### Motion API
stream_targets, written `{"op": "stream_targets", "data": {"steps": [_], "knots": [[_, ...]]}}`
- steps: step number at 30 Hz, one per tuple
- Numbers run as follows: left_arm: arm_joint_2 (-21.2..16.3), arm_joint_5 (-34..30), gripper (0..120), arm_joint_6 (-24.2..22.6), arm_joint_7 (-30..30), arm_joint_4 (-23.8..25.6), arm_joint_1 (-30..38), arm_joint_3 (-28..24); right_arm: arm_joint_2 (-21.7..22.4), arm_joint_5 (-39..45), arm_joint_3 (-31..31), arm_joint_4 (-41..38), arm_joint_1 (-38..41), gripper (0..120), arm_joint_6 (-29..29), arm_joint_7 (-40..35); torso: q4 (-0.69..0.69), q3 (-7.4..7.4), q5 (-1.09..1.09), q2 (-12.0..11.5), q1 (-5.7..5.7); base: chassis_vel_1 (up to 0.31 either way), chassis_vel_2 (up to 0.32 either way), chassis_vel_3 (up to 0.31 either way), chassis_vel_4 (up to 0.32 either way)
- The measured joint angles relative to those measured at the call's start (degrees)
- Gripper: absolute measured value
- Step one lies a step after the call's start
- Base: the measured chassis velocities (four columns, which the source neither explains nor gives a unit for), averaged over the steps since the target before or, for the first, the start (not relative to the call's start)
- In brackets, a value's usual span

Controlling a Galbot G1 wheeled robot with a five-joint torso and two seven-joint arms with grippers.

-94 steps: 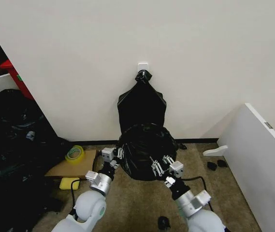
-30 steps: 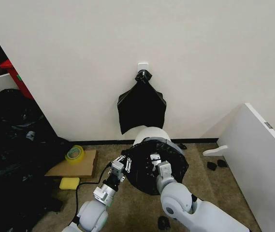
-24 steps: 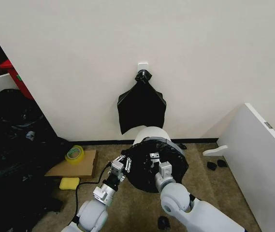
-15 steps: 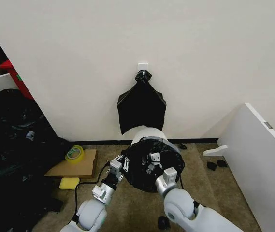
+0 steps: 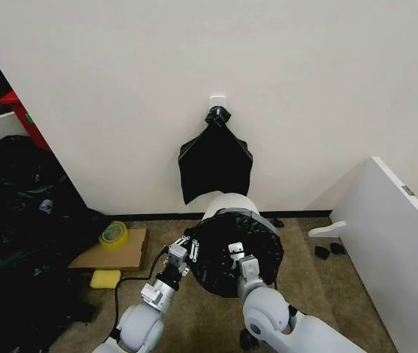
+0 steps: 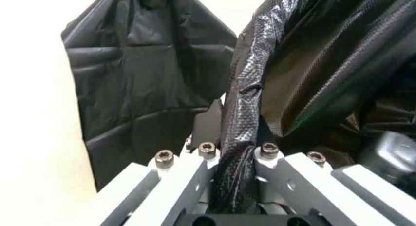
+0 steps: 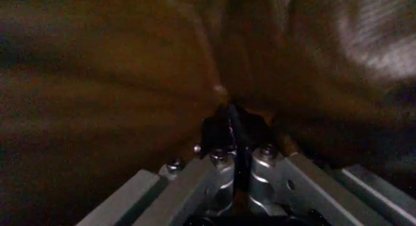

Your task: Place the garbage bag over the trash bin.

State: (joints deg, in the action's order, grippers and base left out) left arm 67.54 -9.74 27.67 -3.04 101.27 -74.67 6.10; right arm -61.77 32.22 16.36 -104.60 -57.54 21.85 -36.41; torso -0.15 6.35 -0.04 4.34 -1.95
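The left gripper (image 5: 185, 248) pinches a fold of the black garbage bag (image 5: 216, 254) at the bag's left edge, its fingers (image 6: 195, 175) clamped on the film. The right gripper (image 5: 236, 254) sits low inside the bag's mouth, fingers pressed together on a thin pleat. The bag drapes over the off-white trash bin (image 5: 227, 201), which stands on the carpet against the wall (image 5: 326, 88). Another black bag (image 5: 215, 163) hangs from a wall hook (image 5: 217, 101) just behind. A white board (image 5: 396, 243) leans to the right; tape roll (image 5: 113, 234), cardboard (image 5: 109, 254) and yellow sponge (image 5: 106, 279) lie left. No writing is legible.
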Motion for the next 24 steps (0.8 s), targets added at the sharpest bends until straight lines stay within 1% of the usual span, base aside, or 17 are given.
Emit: {"op": "stream_targets", "data": {"steps": [1,2,6,13,18,20,24], "knots": [[-0.1,-0.3,1,0.1,-0.4,0.2,-0.2,0.0,0.0,-1.7,-0.4,0.9,0.1,0,-1.1,1.0,0.00,0.00,0.00,0.0,0.00,0.000,0.000,0.000,0.000],[-0.1,-0.3,1,0.1,-0.4,0.2,-0.2,0.0,0.0,-1.7,-0.4,0.9,0.1,0,-1.1,1.0,0.00,0.00,0.00,0.0,0.00,0.000,0.000,0.000,0.000],[-0.4,-2.9,1,0.1,-1.2,1.0,-0.9,-0.2,-0.1,-4.5,-1.6,3.1,0.1,0,-4.9,3.6,0.01,0.00,0.00,0.0,0.00,0.000,0.000,0.000,0.000],[-0.2,-2.8,1,-0.1,-1.2,1.0,-0.7,0.0,-0.1,-6.4,-2.6,4.3,-0.9,0,-7.9,5.2,0.00,0.00,0.01,0.0,0.00,0.000,0.000,0.000,0.000],[0.2,-2.8,1,-0.4,-0.3,0.3,0.0,0.6,0.3,-6.0,-2.6,2.1,-2.4,0,-9.9,6.2,0.00,0.00,0.00,0.0,0.00,0.000,0.000,0.000,0.000],[0.3,-3.2,1,-0.5,0.1,-0.2,0.2,0.9,0.6,-5.9,-2.2,-0.4,-3.6,0,-12.3,7.9,0.00,0.00,0.00,0.0,0.00,0.000,0.000,0.000,0.000],[0.3,-3.8,1,-0.9,0.7,-0.2,0.3,1.4,0.8,-5.9,-1.4,-2.8,-4.5,0,-12.5,8.3,0.00,0.00,0.00,0.0,0.00,0.000,0.000,0.000,0.000]]}}
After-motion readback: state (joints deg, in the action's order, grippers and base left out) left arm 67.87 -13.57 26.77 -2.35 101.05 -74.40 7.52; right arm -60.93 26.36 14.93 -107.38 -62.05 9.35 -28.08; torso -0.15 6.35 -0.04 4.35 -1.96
